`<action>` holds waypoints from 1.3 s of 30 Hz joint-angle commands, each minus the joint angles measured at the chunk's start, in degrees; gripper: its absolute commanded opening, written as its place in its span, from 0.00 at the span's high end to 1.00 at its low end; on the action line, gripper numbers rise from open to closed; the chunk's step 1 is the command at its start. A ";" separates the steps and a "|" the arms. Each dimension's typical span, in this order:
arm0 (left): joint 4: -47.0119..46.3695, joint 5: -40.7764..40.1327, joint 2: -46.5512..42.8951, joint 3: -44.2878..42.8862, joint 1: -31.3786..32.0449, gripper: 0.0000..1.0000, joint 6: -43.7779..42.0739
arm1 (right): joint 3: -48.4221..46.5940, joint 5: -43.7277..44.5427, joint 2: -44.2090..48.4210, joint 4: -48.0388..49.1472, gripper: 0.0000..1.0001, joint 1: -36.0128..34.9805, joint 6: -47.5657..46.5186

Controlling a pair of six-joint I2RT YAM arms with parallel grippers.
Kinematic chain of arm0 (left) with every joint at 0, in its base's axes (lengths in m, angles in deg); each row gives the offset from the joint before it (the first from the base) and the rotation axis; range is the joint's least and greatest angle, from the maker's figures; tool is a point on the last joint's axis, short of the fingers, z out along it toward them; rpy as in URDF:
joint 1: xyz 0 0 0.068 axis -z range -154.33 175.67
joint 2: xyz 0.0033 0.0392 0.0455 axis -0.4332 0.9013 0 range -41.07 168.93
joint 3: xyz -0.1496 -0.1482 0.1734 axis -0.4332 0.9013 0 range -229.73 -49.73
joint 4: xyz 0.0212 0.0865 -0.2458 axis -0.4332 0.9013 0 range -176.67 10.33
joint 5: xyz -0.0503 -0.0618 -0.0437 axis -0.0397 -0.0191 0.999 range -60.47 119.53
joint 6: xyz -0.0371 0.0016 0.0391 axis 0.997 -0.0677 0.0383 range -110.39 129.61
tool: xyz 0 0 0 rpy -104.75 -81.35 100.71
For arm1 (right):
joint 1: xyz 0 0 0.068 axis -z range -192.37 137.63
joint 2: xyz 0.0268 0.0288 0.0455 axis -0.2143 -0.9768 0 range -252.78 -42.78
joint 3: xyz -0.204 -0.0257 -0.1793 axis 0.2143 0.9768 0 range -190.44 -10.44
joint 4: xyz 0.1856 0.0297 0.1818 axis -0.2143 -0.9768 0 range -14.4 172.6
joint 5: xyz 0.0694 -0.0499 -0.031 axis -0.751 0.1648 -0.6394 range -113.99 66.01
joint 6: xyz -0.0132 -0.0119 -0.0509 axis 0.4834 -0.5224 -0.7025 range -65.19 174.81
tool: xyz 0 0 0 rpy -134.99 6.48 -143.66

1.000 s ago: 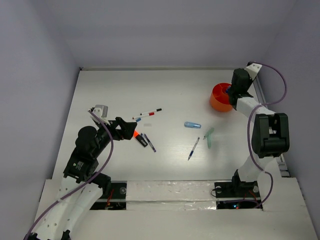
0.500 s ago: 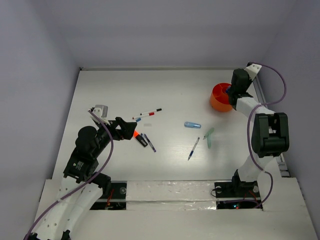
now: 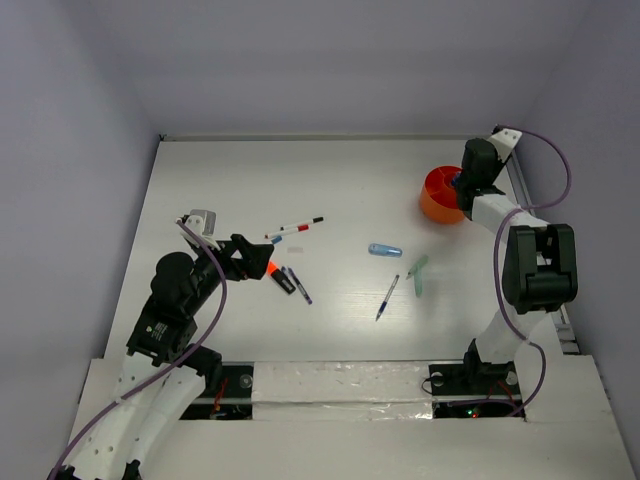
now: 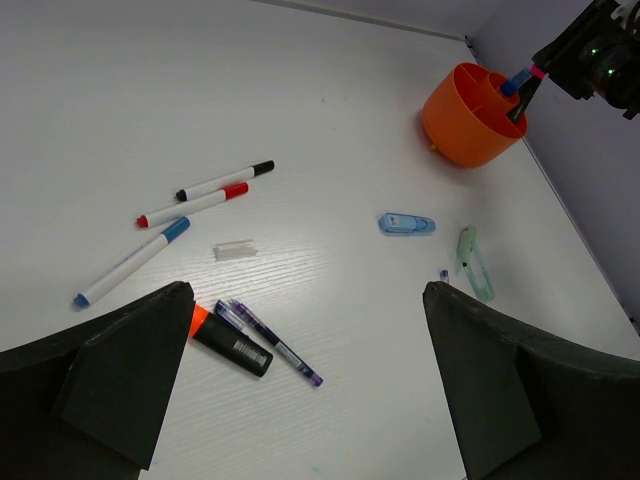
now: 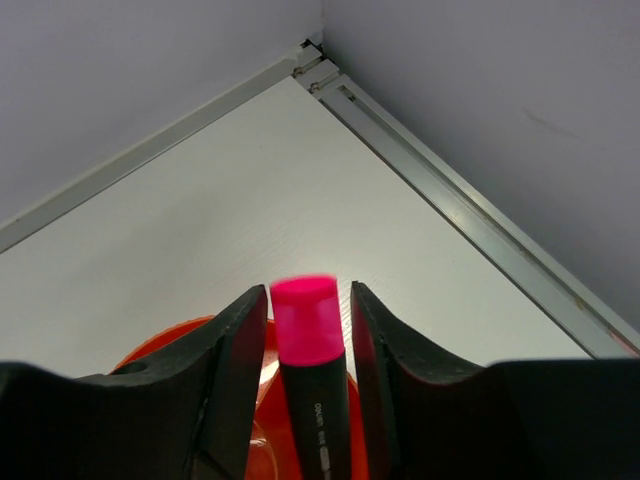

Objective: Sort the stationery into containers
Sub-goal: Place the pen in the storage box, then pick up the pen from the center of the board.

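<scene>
My right gripper (image 5: 308, 300) hangs over the orange cup (image 3: 440, 195) at the far right. A black-pink highlighter (image 5: 312, 380) stands between its jaws, with a slim gap on each side, its lower end in the cup (image 5: 250, 440). My left gripper (image 4: 310, 400) is wide open and empty above the table. Just ahead of it lie a black-orange highlighter (image 4: 230, 343) and dark purple pens (image 4: 268, 341). White markers with black, red (image 4: 195, 204) and blue (image 4: 130, 262) ends lie further out. A light-blue piece (image 4: 406, 223), a pale green piece (image 4: 474, 263) and a blue pen (image 3: 387, 297) lie mid-table.
A small clear cap (image 4: 236, 249) lies beside the markers. The back wall and a metal rail (image 5: 470, 210) along the table's right edge run close behind the cup.
</scene>
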 commanded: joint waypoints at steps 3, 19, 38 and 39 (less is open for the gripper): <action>-2.46 -0.01 -0.05 -1.21 0.37 0.01 -0.42 | -1.64 -0.83 1.58 -0.50 0.50 0.33 0.82; -2.28 -0.45 0.22 -1.21 0.37 0.01 -0.25 | 6.62 -27.22 23.02 -5.96 0.52 -3.61 9.44; 1.58 -11.95 -1.45 -3.84 -4.56 0.01 0.45 | -11.63 -50.77 0.90 -24.84 0.37 -48.33 -2.25; 2.02 -13.62 -2.06 -4.02 -5.16 0.01 0.63 | -12.96 -49.36 -2.34 -25.37 0.38 -49.49 -2.69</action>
